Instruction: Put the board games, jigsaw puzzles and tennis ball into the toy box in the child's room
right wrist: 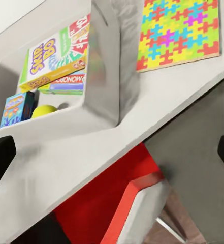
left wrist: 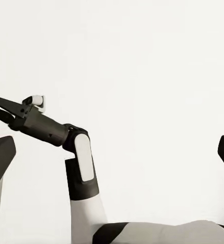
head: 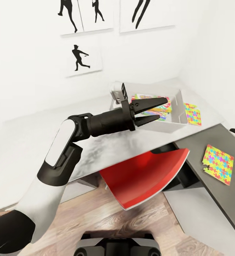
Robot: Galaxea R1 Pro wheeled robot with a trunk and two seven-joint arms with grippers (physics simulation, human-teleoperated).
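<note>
Head view, pale table (head: 32, 142) (white walls (head: 25, 53))

Bare tabletop (head: 107, 145) before the toy box (head: 179, 106), its sloping near wall the only barrier.

we count two jigsaw puzzles (head: 193, 114) (head: 218, 164), three board games (right wrist: 53, 58) (right wrist: 66, 84) (right wrist: 18, 108) in one toy box (head: 178, 106), one tennis ball (right wrist: 43, 110), four silhouette pictures (head: 82, 60), one red chair (head: 142, 177)
</note>
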